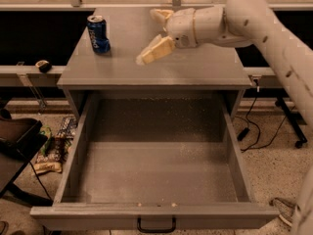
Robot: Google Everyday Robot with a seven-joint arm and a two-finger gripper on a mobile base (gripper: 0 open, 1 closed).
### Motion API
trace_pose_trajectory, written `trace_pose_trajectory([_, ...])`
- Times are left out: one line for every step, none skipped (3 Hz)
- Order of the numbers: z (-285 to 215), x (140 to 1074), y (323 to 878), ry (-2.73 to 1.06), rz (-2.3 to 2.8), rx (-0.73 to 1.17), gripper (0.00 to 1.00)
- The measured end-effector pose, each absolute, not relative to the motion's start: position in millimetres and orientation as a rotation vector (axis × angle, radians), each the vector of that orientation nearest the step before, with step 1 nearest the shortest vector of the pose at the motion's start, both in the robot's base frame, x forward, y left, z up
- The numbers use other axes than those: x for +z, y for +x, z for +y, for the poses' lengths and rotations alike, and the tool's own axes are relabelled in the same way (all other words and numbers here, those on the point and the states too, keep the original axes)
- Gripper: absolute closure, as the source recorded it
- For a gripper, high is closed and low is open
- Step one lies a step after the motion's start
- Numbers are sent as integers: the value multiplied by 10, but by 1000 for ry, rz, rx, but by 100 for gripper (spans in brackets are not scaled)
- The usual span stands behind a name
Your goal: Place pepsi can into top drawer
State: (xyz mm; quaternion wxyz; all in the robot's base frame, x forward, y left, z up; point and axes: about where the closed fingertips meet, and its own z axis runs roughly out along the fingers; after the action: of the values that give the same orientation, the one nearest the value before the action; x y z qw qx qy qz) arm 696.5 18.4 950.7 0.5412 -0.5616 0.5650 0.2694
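Observation:
The pepsi can [98, 33], blue with a silver top, stands upright at the back left of the grey cabinet top [195, 67]. My gripper [154, 33] hovers over the middle of the top, a short way right of the can and not touching it. Its two pale fingers are spread apart and empty; the near finger [155, 51] points down and left. The top drawer [156, 213] is pulled fully out below, with a speckled grey inside and nothing in it, and a small black handle [156, 225] on its front.
My white arm [274, 28] reaches in from the right over the cabinet. Snack packets [49, 148] and a dark piece of furniture [14, 141] are on the floor at left. Cables [254, 126] lie at right. A small dark object [43, 65] sits on the left ledge.

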Motion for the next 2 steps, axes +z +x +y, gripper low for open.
trace_pose_trajectory([652, 9256, 7437, -1208, 1425, 653, 0])
trace_pose_trajectory([977, 9139, 7754, -1123, 1470, 627, 0])
